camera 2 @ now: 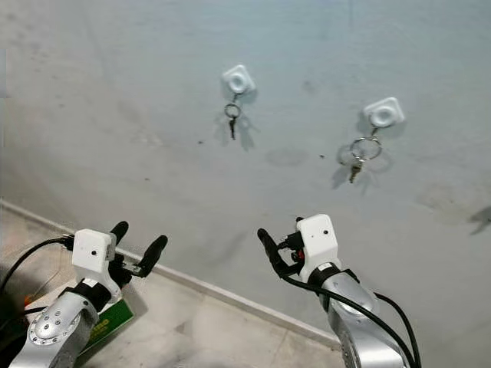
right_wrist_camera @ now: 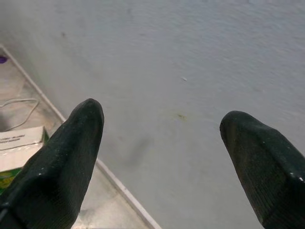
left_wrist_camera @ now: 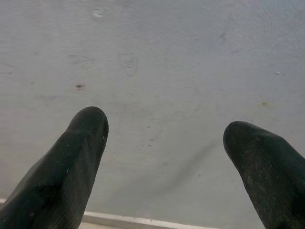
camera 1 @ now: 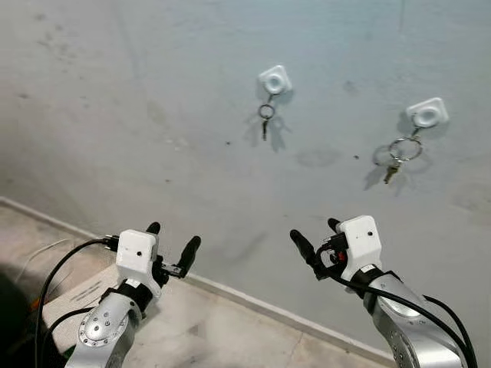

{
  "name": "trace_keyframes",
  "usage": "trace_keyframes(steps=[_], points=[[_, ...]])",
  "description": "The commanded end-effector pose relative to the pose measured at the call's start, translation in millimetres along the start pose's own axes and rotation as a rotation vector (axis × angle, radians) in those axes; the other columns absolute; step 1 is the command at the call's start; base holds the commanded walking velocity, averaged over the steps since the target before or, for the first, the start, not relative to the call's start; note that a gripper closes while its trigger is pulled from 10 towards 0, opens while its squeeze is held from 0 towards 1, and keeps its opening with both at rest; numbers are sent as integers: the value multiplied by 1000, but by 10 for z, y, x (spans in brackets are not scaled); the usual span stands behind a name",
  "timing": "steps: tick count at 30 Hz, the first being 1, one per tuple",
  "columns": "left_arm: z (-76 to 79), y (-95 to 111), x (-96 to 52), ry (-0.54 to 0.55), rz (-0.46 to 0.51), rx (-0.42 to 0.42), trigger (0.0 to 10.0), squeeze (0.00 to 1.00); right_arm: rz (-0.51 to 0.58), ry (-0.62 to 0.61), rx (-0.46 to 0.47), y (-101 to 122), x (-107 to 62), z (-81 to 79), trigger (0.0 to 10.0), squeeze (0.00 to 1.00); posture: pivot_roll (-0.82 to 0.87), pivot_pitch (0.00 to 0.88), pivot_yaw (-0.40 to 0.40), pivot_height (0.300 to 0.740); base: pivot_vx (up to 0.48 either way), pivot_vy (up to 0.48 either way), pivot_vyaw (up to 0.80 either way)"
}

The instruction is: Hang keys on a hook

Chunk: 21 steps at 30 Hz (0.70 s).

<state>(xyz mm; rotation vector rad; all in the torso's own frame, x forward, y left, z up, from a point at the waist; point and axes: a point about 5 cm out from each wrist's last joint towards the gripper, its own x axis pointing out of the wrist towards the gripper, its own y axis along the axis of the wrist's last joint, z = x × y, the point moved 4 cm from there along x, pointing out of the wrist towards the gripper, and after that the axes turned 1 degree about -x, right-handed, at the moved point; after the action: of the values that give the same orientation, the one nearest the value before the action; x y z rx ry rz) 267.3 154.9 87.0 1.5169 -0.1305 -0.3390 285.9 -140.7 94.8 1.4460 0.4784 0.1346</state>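
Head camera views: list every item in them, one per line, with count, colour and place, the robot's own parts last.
wall hooks: 2, white, stuck on the grey wall, one left of centre, one further right.
key rings: 2, metal, one hanging from each hook; small ring with a dark key on the left hook, larger ring with keys on the right hook.
baseboard: 1, pale, along the foot of the wall.
cardboard box: 1, white and green, on the floor at lower left.
end effectors: 2, black fingers, both open and empty, below the hooks; left, right.

Even, soft daylight on the wall (camera 1: pixel 153 115), keys (camera 1: pixel 266 115) casting faint double shadows; eye views sharp.
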Motion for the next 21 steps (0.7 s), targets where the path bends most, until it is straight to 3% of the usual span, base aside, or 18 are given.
trace_keyframes(steps=[1, 15, 21], points=[[-32, 42, 18, 20, 10, 1, 10000, 0, -6, 6, -6, -5, 28, 9, 10000, 0, 56, 28, 19, 740, 0, 0, 800], [-62, 104, 135, 24, 21, 3, 10000, 0, 19, -28, -8, 77, 111, 130, 10000, 0, 46, 15, 38, 740, 0, 0, 800], [0, 55, 140, 33, 16, -23, 10000, 0, 13, -34, -13, 71, 124, 196, 10000, 0, 46, 21, 28, 740, 0, 0, 605]])
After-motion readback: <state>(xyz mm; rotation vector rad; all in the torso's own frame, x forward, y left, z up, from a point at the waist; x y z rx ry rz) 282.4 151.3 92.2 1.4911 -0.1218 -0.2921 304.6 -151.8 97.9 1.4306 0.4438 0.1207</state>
